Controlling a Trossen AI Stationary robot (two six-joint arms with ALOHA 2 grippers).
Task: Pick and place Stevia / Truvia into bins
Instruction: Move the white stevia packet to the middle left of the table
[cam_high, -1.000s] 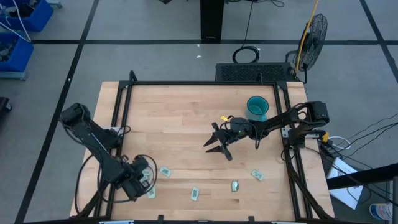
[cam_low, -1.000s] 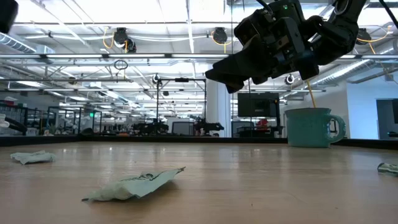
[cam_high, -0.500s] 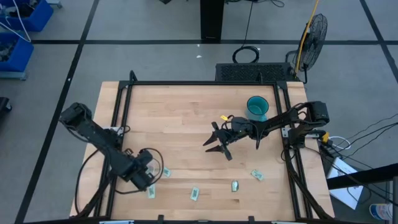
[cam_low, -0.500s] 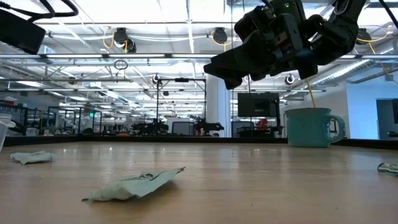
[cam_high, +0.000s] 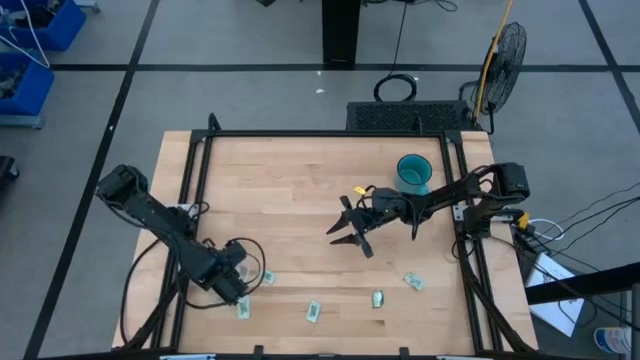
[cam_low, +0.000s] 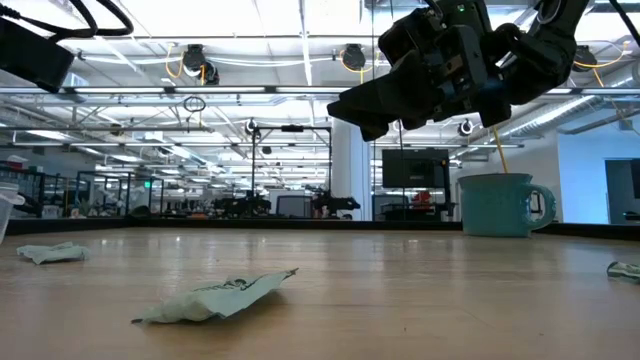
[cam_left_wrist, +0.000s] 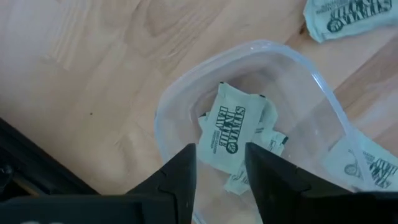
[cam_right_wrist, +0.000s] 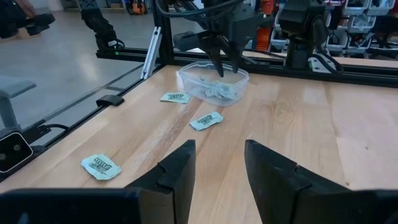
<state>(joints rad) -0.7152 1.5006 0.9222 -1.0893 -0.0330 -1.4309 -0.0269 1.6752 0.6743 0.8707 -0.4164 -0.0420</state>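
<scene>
The clear oval bin (cam_left_wrist: 180, 93) stands near the table's near left corner and holds several pale green and white Stevia sachets (cam_left_wrist: 227, 127). My left gripper (cam_left_wrist: 221, 177) hangs open right above the bin, pointing down into it, with nothing between its fingers; in the high view this gripper (cam_high: 235, 275) covers the bin. More sachets lie flat on the wood (cam_high: 313, 311) (cam_high: 377, 298) (cam_high: 413, 282) (cam_high: 266, 277). My right gripper (cam_high: 348, 236) hovers open over the table's middle, above the wood (cam_low: 375, 105), and holds nothing.
A teal cup (cam_high: 413, 172) stands at the far right. Black frame rails (cam_high: 190, 190) run along the table's left, far and right sides. From the right wrist view the bin (cam_right_wrist: 214, 81) shows with two sachets (cam_right_wrist: 176, 97) (cam_right_wrist: 207, 120) beside it and another (cam_right_wrist: 99, 165) nearer.
My left gripper has gone a little toward the table's right and far edges, from beside the near left rail to over the bin, and has stayed there for the last half second. My right gripper has kept still.
</scene>
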